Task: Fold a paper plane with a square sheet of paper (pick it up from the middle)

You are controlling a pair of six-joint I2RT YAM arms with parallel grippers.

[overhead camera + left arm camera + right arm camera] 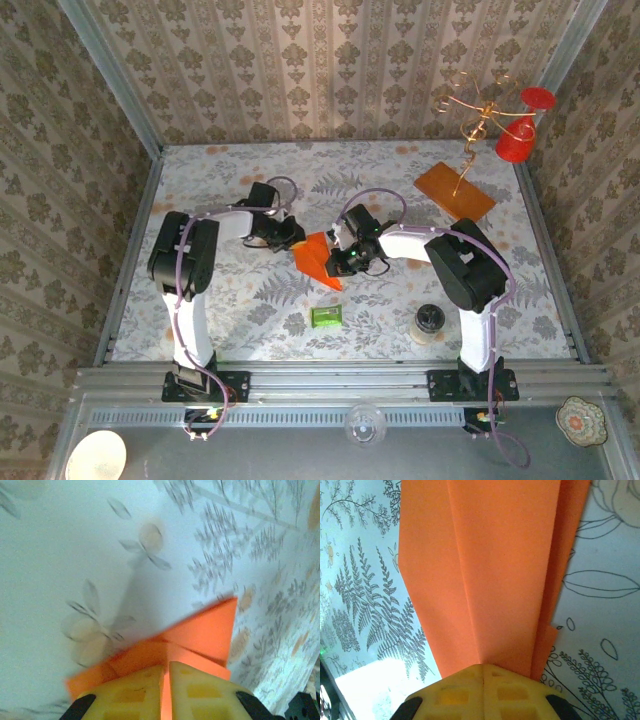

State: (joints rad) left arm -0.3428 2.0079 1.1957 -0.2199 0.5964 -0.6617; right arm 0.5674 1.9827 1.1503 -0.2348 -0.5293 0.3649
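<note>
Orange is the colour of the folded paper (318, 258), which is at the middle of the bench (230, 310), between the two tools. The left tool (288, 238) is slightly open around one edge of it, with a thin strip of orange showing between its yellow fingers (130, 695). The right tool (345, 262) is shut tight on the other side (a long crease runs right up to its fingertips). The paper comes to a point toward the near edge. A small green packet (326, 317) lies near it, not touching.
</note>
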